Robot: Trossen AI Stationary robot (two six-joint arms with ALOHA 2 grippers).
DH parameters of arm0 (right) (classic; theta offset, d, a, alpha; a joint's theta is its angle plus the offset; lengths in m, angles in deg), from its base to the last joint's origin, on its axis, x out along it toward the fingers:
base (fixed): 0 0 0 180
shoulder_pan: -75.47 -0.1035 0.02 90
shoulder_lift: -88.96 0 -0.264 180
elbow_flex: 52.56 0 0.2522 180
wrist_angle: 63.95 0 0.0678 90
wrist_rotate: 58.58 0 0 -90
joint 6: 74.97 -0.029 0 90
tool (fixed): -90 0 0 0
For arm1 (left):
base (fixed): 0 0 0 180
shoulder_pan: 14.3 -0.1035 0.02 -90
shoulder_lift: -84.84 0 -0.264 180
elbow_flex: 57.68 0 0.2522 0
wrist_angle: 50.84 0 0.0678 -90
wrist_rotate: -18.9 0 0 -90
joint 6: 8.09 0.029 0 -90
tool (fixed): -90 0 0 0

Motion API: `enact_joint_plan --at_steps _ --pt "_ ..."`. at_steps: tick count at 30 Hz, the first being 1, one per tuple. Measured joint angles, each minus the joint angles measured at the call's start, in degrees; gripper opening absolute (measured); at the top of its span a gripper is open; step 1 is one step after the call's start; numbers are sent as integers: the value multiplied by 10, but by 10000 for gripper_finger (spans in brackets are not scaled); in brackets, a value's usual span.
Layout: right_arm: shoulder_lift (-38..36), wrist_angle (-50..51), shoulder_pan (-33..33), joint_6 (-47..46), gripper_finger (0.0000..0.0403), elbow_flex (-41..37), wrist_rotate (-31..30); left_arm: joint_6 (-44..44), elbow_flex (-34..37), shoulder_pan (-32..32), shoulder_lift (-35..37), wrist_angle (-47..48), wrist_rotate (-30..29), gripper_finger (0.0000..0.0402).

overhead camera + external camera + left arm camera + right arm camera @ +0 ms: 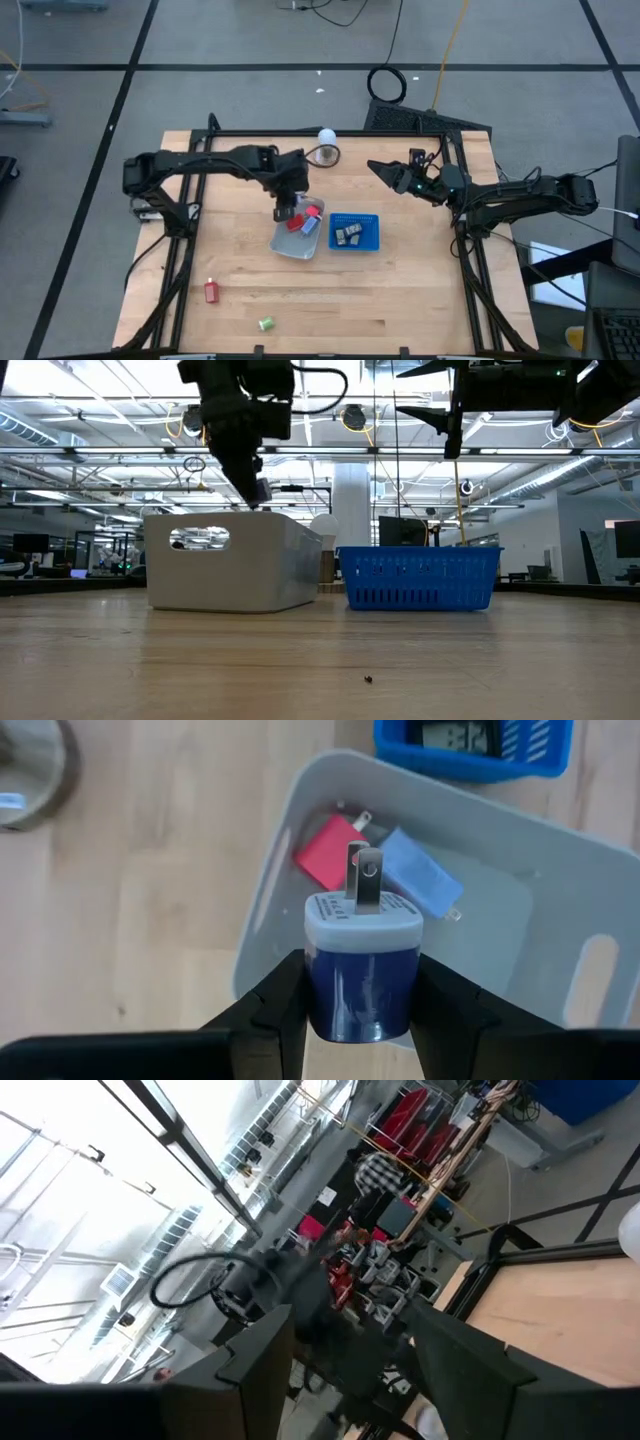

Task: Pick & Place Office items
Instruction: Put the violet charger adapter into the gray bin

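While the left claw (362,1010) gripped a blue charger (362,960) directly above the tray (560,870), release came next; red (328,852) and light-blue (420,882) chargers lay below; the right claw (384,168) waited open.

Even, bright overhead light on the high view; arms throw only soft, short shadows on the wooden table (400,290). Low view is backlit: ceiling strip lights (300,400) glare behind the arms, which read as near-black silhouettes; the tabletop close to the lens is soft. Left wrist view is sharp on the dark blue plug (362,965) between the fingers (270,1015), with mild sheen on the pale tray (560,880) beyond. Right wrist view: blown-out windows, background past the fingers (250,1370) smeared, blurred.
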Motion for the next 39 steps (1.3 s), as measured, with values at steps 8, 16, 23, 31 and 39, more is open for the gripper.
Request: enact_joint_plan --at_steps 8,16,23,31,39 --pt "0 -1 0 -9 196 0 0 15 0 4 -47 8 -21 133" --pt "0 -5 -5 -15 196 0 1 14 18 -14 -52 10 -36 133" --pt "0 -5 -12 -15 196 0 1 5 56 -12 -52 0 -31 133" --pt "0 -8 -12 -13 196 0 1 -12 56 2 -52 -13 -31 133" --pt "0 -10 -12 -14 196 0 0 -13 56 5 -52 -13 -36 170"
